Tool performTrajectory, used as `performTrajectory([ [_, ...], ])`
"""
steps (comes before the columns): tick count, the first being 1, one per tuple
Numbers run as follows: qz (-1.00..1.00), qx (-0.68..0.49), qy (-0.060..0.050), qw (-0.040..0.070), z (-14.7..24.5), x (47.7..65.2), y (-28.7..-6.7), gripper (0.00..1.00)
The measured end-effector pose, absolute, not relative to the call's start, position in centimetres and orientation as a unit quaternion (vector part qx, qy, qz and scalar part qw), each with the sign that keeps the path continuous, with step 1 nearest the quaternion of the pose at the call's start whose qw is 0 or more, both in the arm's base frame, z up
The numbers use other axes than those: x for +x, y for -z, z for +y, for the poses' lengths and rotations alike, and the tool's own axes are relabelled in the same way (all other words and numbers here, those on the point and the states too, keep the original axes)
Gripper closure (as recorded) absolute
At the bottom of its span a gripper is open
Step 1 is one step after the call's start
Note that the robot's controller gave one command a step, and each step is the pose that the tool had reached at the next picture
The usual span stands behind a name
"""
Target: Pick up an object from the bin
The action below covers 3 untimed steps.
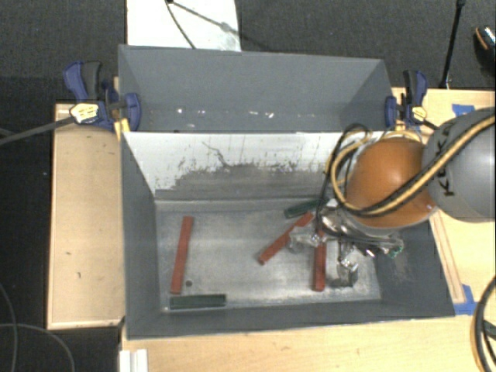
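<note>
Orange cover [385, 180] on the wrist bulges over the right side of the bin [139, 231]. Yellow and black cables [339, 165] loop round it, and the grey arm [465, 169] comes in behind it from the view's right. Beneath the cover the tool [346, 268] points down into the bin's front right quarter, low over the floor. Whether it is wide or narrow I cannot tell, since its metal parts run together there, and nothing can be made out in its grasp.

Closest to it is the near red stick [318, 268], lying flat and pointing almost straight from back to front, just beside the tool on the view's left. Whether the two touch I cannot tell. A slanted red stick [279, 244] lies next to it, its lower end toward the bin's middle and its upper end running in under the wrist. A dark green piece [298, 208] lies just behind that, near the foot of the back wall and partly hidden by the wrist.

The tool sits close to the right wall and not far from the front wall, so room is tight on those two sides. Toward the view's left the floor is bare across the middle. Well apart, a far red stick [181, 254] lies nearly parallel to the left wall, and a dark green bar [198, 302] lies along the front wall just below that stick's front end.
</note>
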State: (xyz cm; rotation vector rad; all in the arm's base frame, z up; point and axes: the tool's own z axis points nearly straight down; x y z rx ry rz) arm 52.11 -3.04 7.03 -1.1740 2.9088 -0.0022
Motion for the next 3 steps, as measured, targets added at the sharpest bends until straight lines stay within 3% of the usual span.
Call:
performTrajectory([
  [1,0.914,-0.406,0.000,-0.001,-7.1,49.6,-7.0,0.00],
  [2,0.913,-0.407,-0.001,0.000,-6.9,49.7,-7.0,1.00],
  [3,0.920,-0.391,0.003,0.004,-9.0,48.8,-21.6,1.00],
])
